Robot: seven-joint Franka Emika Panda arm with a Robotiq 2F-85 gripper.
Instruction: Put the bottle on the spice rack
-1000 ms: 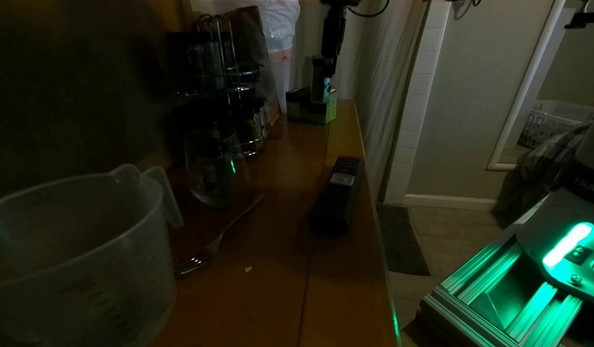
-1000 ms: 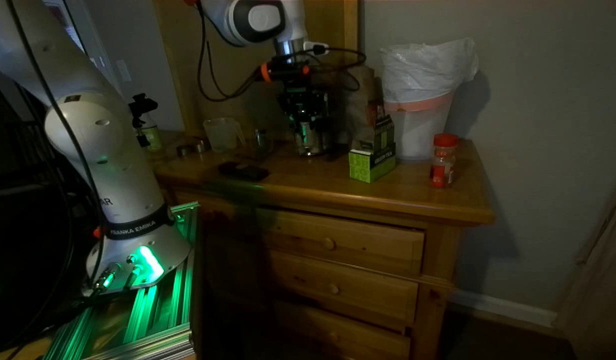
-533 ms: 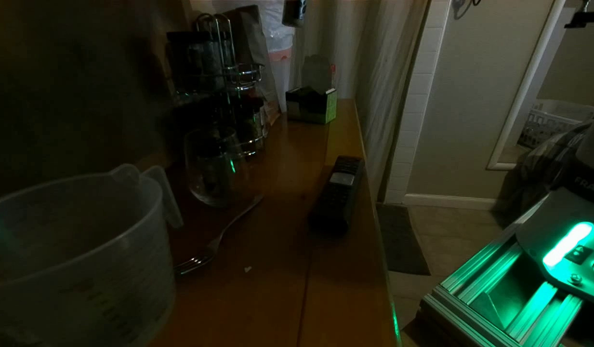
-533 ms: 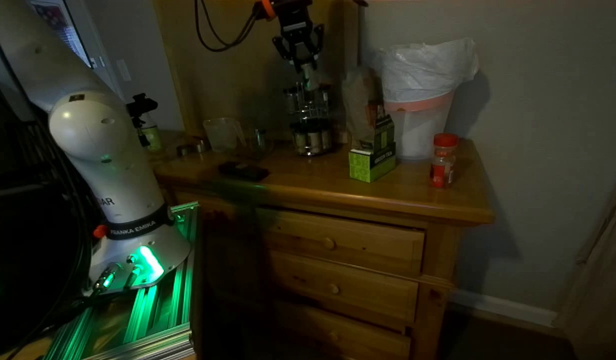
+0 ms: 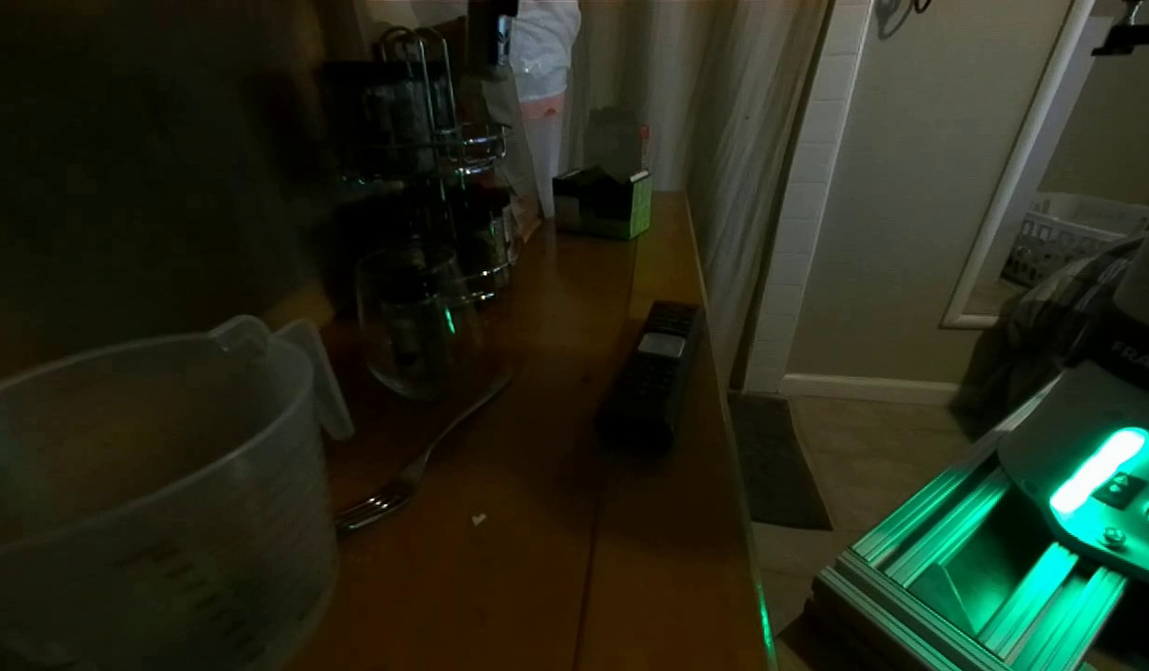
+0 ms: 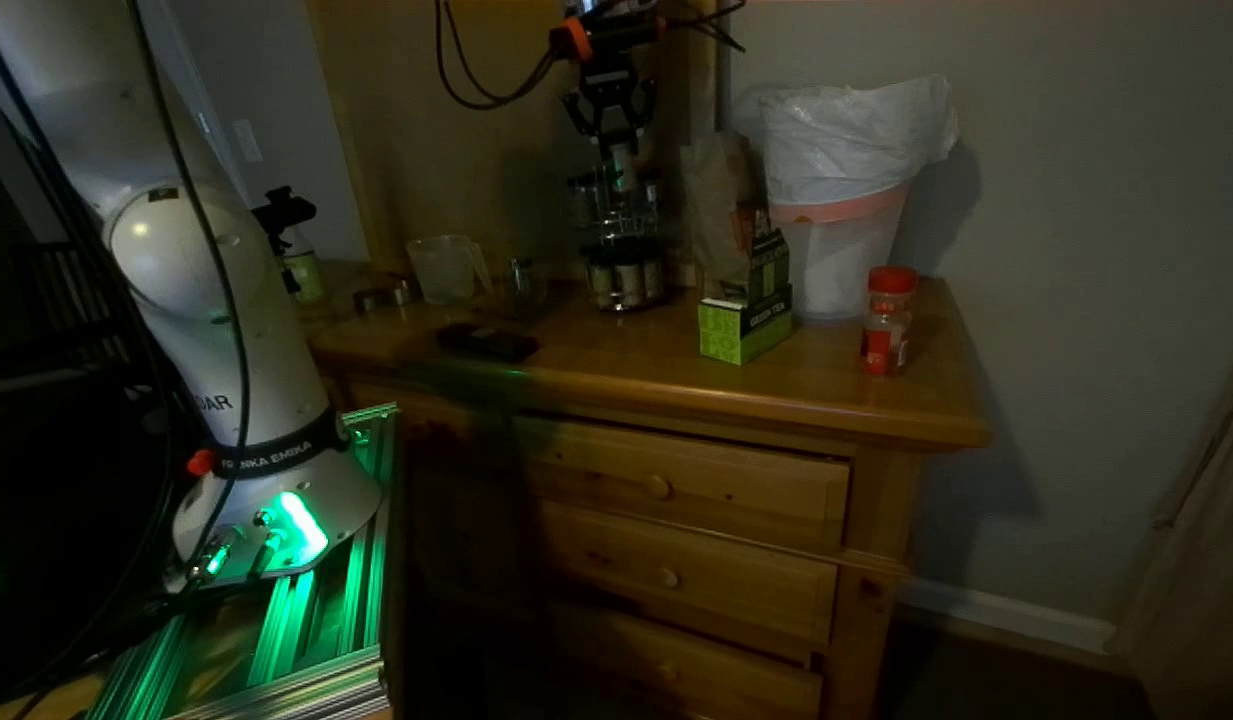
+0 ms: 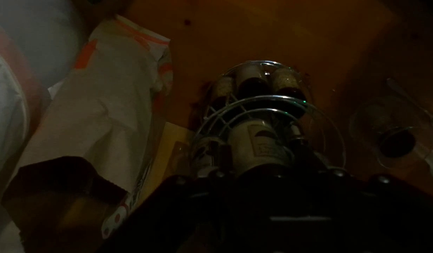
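With the bottle point(image 6: 626, 172) pinched in the gripper point(image 6: 620, 148) at the upper tier of the rack point(image 6: 620, 224), lifting and carrying look done, seating and letting go remain, and whether it touches is unclear.

On the black band point(image 6: 286, 457) low on my white arm point(image 6: 191, 335), at the left, I read FRANKA EMIKA, partly covered near its start; in an exterior view the band point(image 5: 1133, 354) gives only FRAN before the right edge. Just above it in the opposite-edge placing, my arm carries letters ending in AR. Toward the right, the dark side of the green box point(image 6: 744, 328) says GREEN TEA; print on its raised flap point(image 6: 769, 268) is blurred. The label on the bottle point(image 7: 260, 144) I hold has framed print, too dim to read.
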